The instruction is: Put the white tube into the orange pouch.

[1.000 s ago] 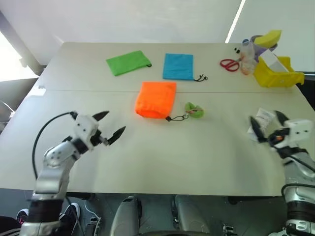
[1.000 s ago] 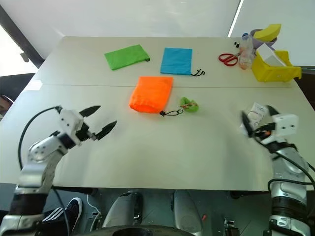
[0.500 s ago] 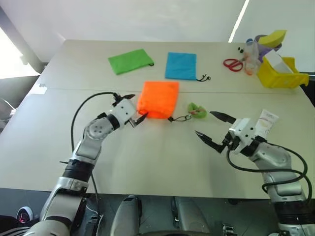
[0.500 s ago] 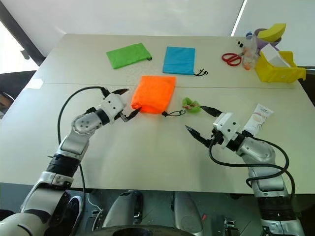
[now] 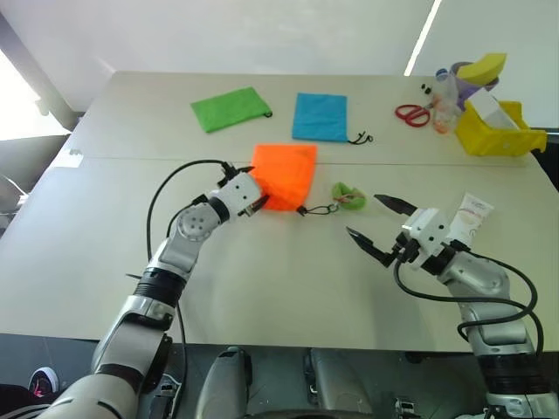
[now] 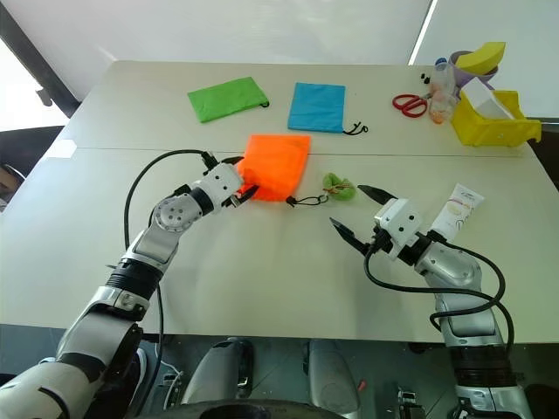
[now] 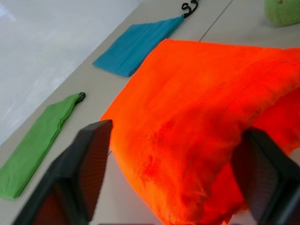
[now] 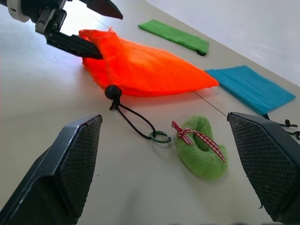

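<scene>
Three flat pouches lie on the table (image 5: 105, 262): a green pouch (image 5: 229, 110) at the far left, a blue pouch (image 5: 320, 116) to its right, and the orange pouch (image 5: 285, 175) nearer, about in the middle. The left gripper (image 5: 253, 200) is at the near left corner of the orange pouch, at its gathered mouth. Its two fingers stand on either side of the bunched cloth, partly apart; I cannot tell if they already pinch it. I think it is there to hold the mouth so the tube can go in. From the pouch a black cord (image 8: 136, 121) runs right to a small green plush ring. The right gripper (image 5: 374, 225) hangs over the table near this ring, with fingers spread wide and nothing between them. The white tube (image 5: 472, 215) lies on the table just beside the right arm, on its far right side, not yet picked up. At the far right stand red scissors (image 5: 408, 113) and a yellow bin (image 5: 500, 131).
</scene>
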